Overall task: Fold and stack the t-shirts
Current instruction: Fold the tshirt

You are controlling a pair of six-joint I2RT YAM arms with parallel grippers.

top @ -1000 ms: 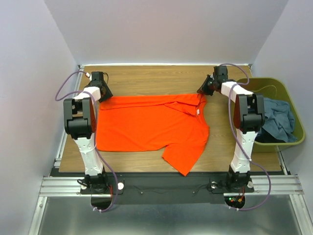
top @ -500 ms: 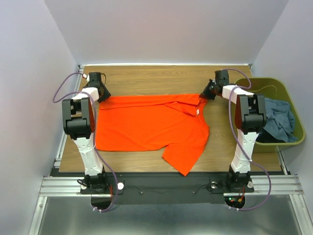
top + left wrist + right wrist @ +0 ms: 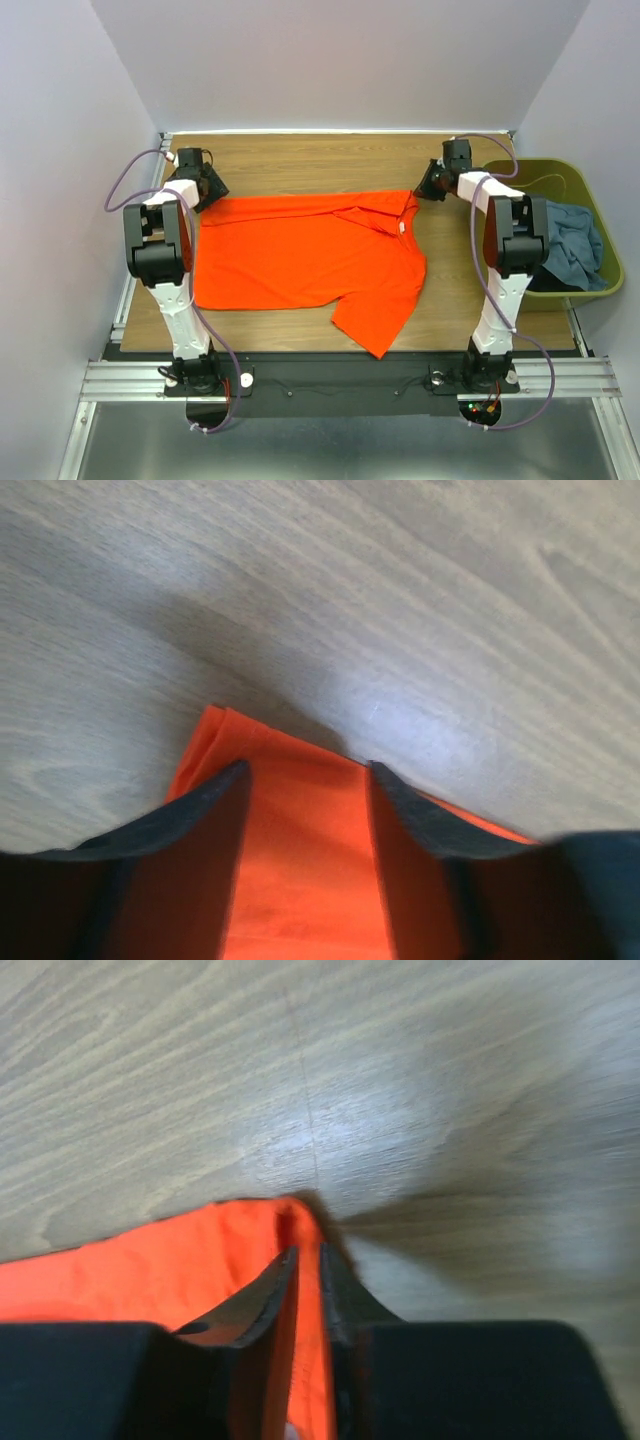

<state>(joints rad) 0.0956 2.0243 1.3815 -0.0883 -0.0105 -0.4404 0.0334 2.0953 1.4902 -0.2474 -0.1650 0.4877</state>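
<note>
Jaws first: right gripper (image 3: 308, 1260) pinches the orange t-shirt (image 3: 300, 255) corner; left gripper (image 3: 305, 780) sits wide astride its far-left corner on the surface (image 3: 330, 160); I'd close left, then lift evenly.

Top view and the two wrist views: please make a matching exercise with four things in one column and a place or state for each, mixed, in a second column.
Things:
1. orange t-shirt
2. blue-grey t-shirt
3. left claw
4. right claw

Places or states:
a. crumpled inside the olive-green tub
b. fingers nearly together, pinching a thin orange fold
c. spread flat on the wooden table
d. fingers apart, with orange cloth between them

Pairs: 1-c, 2-a, 3-d, 4-b
</note>
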